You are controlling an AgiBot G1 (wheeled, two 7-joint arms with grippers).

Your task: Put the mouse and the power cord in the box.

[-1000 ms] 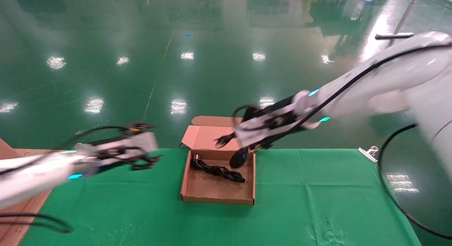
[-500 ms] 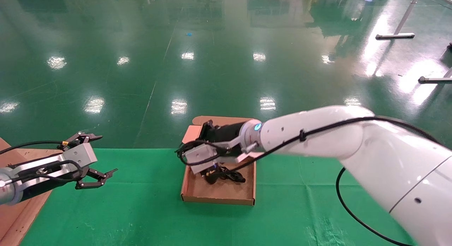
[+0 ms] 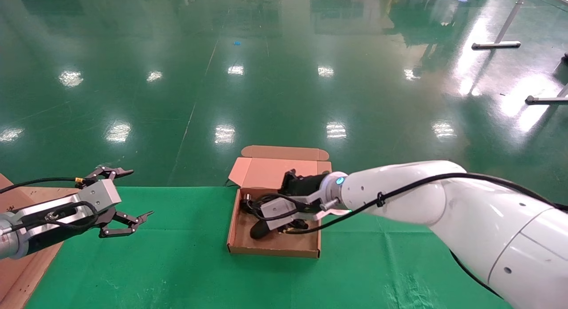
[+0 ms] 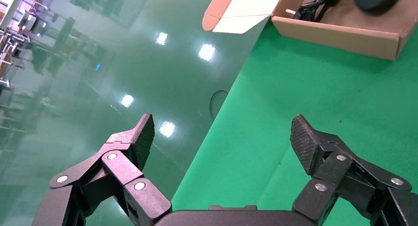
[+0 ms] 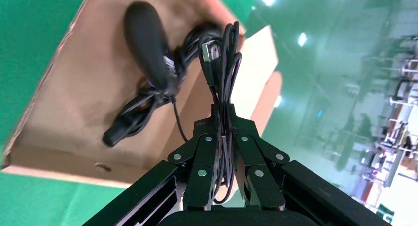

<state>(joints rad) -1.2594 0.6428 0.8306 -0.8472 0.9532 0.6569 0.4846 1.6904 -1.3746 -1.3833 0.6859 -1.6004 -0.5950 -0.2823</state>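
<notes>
The brown box (image 3: 275,252) lies open on the green cloth, its lid (image 3: 266,171) folded back. Inside it rests the power cord (image 5: 129,118), gathered in loops. On top of the cord lies the black mouse (image 3: 259,229) (image 5: 146,38). My right gripper (image 3: 262,213) (image 5: 224,110) hovers low over the box, shut on the bundled thin wire (image 5: 223,53) of the mouse. My left gripper (image 3: 133,193) (image 4: 222,132) hangs open and empty above the cloth, well to the left of the box.
A brown board (image 3: 26,260) lies under the left arm at the table's left edge. The green cloth (image 3: 390,255) ends just behind the box, with glossy green floor (image 3: 275,78) beyond. A metal clip is hidden behind the right arm.
My right arm swung left and dropped lower over the box, bringing the mouse from the back right corner down onto the cord. My left arm pulled back to the left.
</notes>
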